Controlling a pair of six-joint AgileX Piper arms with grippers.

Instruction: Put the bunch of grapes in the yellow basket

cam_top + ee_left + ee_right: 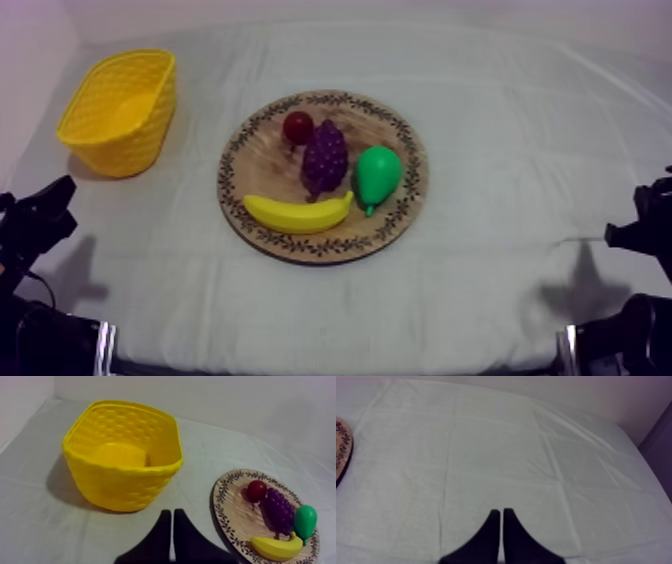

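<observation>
Top view: grapes (325, 157) lie mid-board (262, 150), small red fruit (297, 126) behind, banana (298, 212) nearer, pear (378, 176) to the right. Basket (150, 125) far left, apart from board. Left gripper (172, 518) and right gripper (501, 513): fingers together, holding nothing.

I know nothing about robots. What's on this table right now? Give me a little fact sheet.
cover: grey-white cloth
basket: yellow, left of the board, apart from it
board: round, wooden, patterned rim
grapes: mid-board, not yet picked up
small red fruit: behind the grapes
pear: right of the grapes
banana: along the board's near edge
left gripper: shut, facing the basket
right gripper: shut, over bare cloth
</observation>
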